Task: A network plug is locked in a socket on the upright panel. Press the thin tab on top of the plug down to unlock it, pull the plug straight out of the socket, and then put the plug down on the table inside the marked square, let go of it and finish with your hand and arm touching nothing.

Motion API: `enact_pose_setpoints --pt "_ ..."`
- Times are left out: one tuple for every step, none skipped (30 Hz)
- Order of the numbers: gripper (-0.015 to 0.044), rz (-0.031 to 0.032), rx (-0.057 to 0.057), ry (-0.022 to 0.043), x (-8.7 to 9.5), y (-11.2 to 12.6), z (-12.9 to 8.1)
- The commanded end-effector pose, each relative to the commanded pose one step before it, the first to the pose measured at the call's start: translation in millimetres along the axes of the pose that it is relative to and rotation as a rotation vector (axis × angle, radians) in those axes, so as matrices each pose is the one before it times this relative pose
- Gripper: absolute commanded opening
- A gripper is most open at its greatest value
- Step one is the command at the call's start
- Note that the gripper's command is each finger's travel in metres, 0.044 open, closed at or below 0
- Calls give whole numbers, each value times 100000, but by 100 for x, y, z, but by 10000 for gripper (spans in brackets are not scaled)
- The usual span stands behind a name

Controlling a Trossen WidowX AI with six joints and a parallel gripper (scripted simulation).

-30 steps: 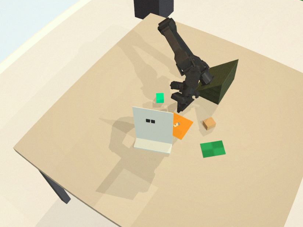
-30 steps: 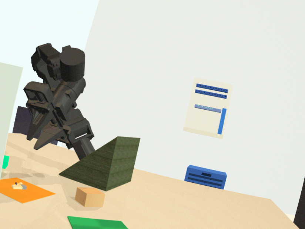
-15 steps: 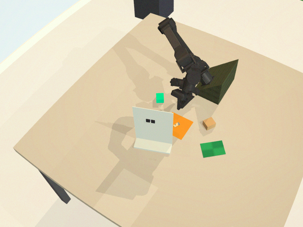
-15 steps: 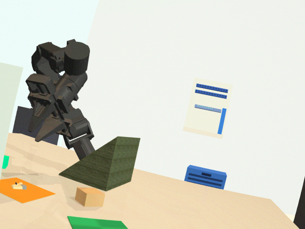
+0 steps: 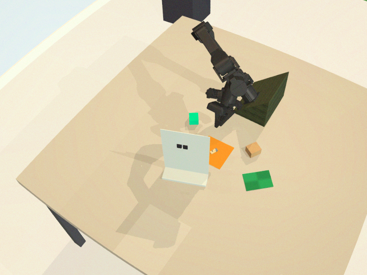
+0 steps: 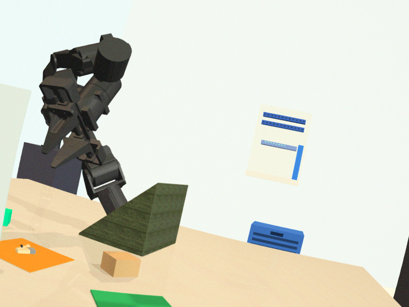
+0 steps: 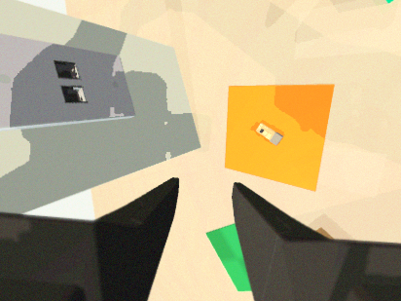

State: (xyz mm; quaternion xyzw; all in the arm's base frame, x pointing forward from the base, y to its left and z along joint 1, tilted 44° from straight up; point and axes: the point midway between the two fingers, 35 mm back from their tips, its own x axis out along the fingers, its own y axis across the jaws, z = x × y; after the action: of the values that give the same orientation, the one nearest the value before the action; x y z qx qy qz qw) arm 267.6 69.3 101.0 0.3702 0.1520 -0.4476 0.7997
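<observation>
A: The green wedge looks like grained wood, matt?
B: Yes. Beside that wedge, the tool is dull dark plastic; the desk is smooth and matt.

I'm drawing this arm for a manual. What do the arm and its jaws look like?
The arm is dark charcoal all over, built of blocky links with round cylindrical joint housings. The gripper ends in two matte, wedge-shaped jaws tapering to points. No cables, labels or markings show; one pale line crosses a lower link.
</observation>
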Motion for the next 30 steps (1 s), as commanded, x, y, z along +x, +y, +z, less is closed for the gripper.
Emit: enact_pose_setpoints --pt "156 -371 -273 -236 -808 613 -134" --pt "156 5 11 -7 -233 159 0" --pt "156 7 10 -10 -234 157 2" --pt "156 10 10 -14 -236 155 4" --pt "156 12 10 -18 -238 153 6" --pt "156 15 10 -21 -239 152 7" --pt "156 17 10 -25 -241 150 9" --pt "156 20 10 -28 -242 148 11" --pt "156 23 10 -32 -244 146 13" --pt "156 26 10 -35 -245 144 16" --pt "156 29 10 -39 -246 142 18" --pt "156 32 10 -42 -248 140 20" --pt "156 35 10 -45 -249 139 22" --pt "156 38 10 -49 -250 137 24" --pt "156 41 10 -52 -251 135 26" --pt "156 44 10 -55 -252 133 28" --pt "156 47 10 -59 -254 131 30" --pt "156 50 10 -62 -255 130 32" --pt "156 53 10 -65 -256 128 34" --pt "156 56 10 -68 -257 126 37" --pt "156 60 11 -71 -257 125 39" --pt "156 52 9 -61 -215 102 34" --pt "156 33 5 -38 -129 61 21" --pt "156 11 2 -13 -43 20 7" --pt "182 0 0 0 0 0 0" --pt "209 0 0 0 0 0 0" --pt "235 0 0 0 0 0 0" --pt "261 0 0 0 0 0 0" --pt "287 0 0 0 0 0 0" --pt "314 0 0 0 0 0 0"
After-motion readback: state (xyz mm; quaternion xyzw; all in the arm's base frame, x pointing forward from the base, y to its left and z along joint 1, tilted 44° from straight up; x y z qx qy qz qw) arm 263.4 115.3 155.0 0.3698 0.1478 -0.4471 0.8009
